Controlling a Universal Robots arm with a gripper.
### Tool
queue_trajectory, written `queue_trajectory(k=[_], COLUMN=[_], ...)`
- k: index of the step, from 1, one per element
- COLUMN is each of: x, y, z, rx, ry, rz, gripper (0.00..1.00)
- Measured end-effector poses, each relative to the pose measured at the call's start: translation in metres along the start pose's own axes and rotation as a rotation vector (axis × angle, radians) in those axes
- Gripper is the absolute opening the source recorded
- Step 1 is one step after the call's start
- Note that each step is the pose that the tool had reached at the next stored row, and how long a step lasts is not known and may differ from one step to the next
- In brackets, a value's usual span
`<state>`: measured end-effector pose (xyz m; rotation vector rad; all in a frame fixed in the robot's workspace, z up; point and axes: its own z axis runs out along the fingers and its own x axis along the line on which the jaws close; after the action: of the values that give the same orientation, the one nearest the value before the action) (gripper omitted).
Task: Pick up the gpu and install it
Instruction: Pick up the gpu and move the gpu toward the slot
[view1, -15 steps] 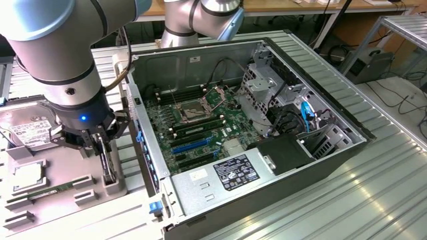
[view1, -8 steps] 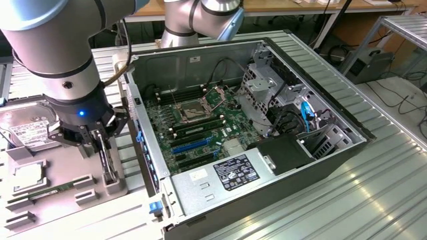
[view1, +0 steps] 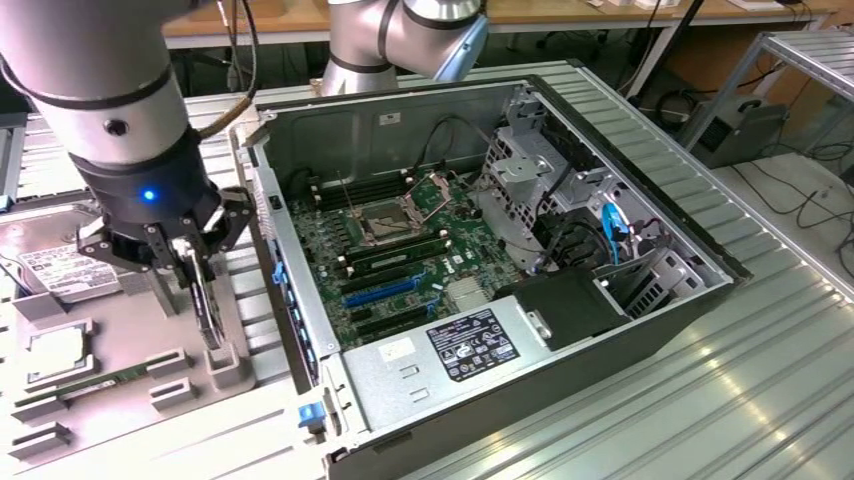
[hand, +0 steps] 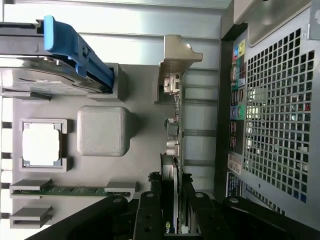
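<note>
The gpu (view1: 203, 305) is standing on edge, upright, just outside the rear wall of the open computer case (view1: 400, 115). Its lower end is sitting at a small grey stand (view1: 222, 358) on the parts tray (view1: 134, 420) beside the case; I cannot tell whether it is seated in that stand or clear of it. The pincer (view1: 194, 262) is reaching down over the card at about half its width, one finger pressing each broad face, so it is gripping the gpu (hand: 172, 145) and nothing else. In the wrist view the card's silver bracket (hand: 176, 55) is pointing away from the pincer (hand: 172, 222), alongside the case's perforated rear panel (hand: 280, 115). As I judge it, the hold is sitting at one end of a long, thin card, so the free end could be swinging or slipping between the pads. If the stand is gripping the lower edge, the card could be twisting. With the case wall this near, the bracket could be catching on it.
</note>
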<state>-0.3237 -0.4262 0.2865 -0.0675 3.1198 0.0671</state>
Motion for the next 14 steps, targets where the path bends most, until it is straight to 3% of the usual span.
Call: queue_trajectory(k=[14], x=[-0.003], y=[0.0024], z=[-0.0675], rx=[-0.0003], ry=[0.0065], rz=[0.0], gripper=[0.26])
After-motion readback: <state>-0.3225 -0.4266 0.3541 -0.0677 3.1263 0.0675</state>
